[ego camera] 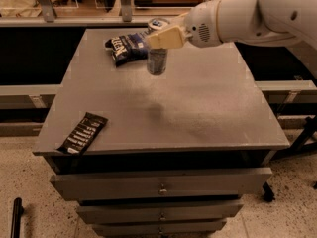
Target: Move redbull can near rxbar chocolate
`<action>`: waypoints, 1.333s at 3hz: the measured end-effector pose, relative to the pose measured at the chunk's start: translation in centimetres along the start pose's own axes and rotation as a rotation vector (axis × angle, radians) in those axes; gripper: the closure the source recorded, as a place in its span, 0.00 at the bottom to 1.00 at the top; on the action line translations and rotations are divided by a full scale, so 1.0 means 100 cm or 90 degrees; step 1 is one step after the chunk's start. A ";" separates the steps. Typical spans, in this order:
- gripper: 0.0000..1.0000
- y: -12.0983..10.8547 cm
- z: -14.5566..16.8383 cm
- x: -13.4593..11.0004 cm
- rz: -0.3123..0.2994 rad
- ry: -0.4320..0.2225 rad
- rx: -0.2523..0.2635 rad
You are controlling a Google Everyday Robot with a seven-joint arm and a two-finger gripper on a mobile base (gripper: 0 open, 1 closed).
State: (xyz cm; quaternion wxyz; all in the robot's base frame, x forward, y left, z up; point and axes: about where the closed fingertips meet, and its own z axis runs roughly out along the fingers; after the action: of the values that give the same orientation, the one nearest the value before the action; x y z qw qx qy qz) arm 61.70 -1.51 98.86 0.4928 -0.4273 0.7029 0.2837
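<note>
Item one, the largest piece we record: a grey counter (213, 98) with a flat, scuffed top, set above a stack of grey drawers (124, 182) that have small central knobs, the whole standing on a speckled floor. Item two: a thick white robot arm (257, 14) that enters from the upper right and reaches leftward over the rear of the counter. Item three: a puffy dark blue snack bag (125, 46) with white lettering, lying at the rear left of the counter, just behind and to the left of the can. Item four: the rxbar chocolate (83, 133), a flat black-brown bar with rows of white lettering, lying at an angle on the front-left corner, right at the counter's edge. Item five: the gripper (158, 37), beige, at the end of the arm over the rear centre; we note its jaws closed about the upper body of item six. Item six: the redbull can (157, 61), upright, silver top showing above the jaws, its base seemingly raised clear of the counter, with a dark shadow on the surface nearer the front. The can sits well apart from the rxbar chocolate.
</note>
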 end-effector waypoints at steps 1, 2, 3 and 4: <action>1.00 0.033 0.041 0.006 0.015 0.058 -0.079; 1.00 0.044 0.051 0.005 0.018 0.068 -0.102; 1.00 0.044 0.051 0.005 0.018 0.068 -0.102; 1.00 0.062 0.061 0.001 -0.013 0.072 -0.148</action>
State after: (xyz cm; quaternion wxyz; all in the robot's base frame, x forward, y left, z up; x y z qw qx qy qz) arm 58.97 6.34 96.44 0.4024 -0.5041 0.6876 0.3335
